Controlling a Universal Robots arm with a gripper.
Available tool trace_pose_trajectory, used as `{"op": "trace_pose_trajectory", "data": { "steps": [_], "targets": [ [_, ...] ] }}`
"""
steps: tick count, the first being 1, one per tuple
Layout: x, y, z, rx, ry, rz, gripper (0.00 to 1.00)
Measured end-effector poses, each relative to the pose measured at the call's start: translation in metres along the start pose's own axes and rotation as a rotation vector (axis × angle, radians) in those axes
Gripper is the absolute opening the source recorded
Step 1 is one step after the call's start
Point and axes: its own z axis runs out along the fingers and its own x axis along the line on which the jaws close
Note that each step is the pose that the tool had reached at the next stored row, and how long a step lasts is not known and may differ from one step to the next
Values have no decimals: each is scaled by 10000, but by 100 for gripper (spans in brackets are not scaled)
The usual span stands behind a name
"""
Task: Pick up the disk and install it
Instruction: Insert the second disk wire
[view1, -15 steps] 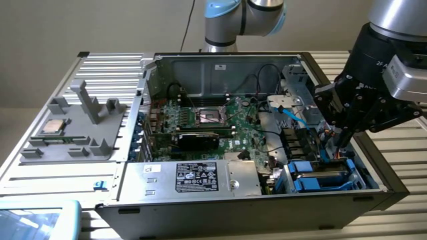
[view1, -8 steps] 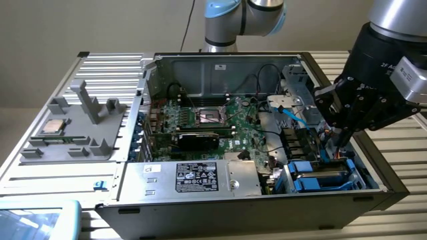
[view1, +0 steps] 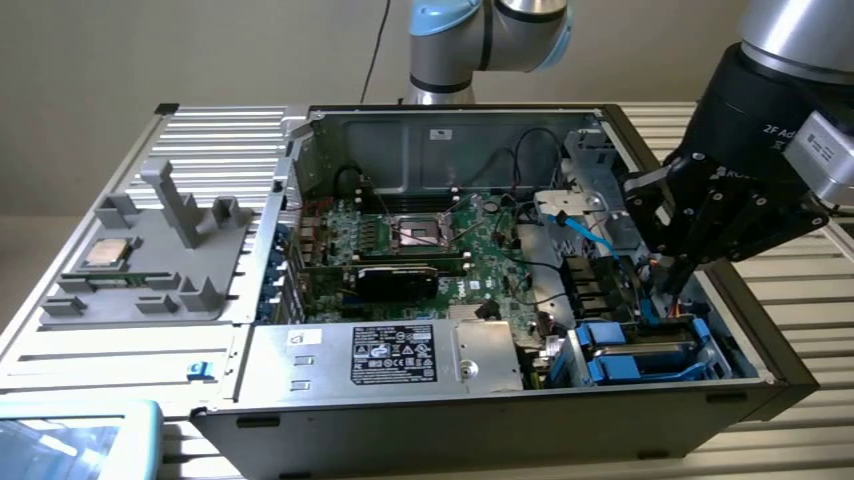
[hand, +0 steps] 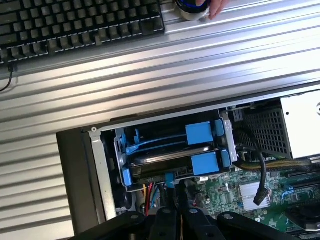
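Closest to the exterior camera sat one open computer case (view1: 747, 385), lying on its side on a ribbed metal table (view1: 801, 300), its motherboard (view1: 441, 250) exposed. One robot arm reached in from the exterior view's right, its black gripper (view1: 674, 290) lowered into the drive bay at the case's near corner. Its fingers were closed together, tips just above the blue carriers; whether they pinched anything could not be told. Next largest, one silver box (view1: 400, 355) with a black label lay along the case's near edge. One grey fixture (view1: 147, 265) stood on the table at the exterior view's left, holding one square chip (view1: 107, 253). One keyboard (hand: 75, 25) appeared in the wrist view. The disk (hand: 167, 157) already lay in the bay, framed by its blue carrier, with what looked like a second blue carrier (hand: 200, 132) beside it. It would likely handle as stiff, fairly heavy and shock-sensitive, best held by the carrier's plastic edges, not the labelled face.
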Motion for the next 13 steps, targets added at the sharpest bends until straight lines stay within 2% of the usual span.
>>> {"op": "trace_pose_trajectory", "data": {
  "steps": [1, 5, 7, 9, 13],
  "targets": [
    [-1, 0, 0, -3, -28, -67, 11],
    [-3, 6, 4, -32, -344, -347, 11],
    [2, 29, 25, -47, -428, -395, 11],
    [5, 50, 56, -54, -469, -455, 11],
    [16, 60, 83, -24, -468, -617, 11]
  ]
}}
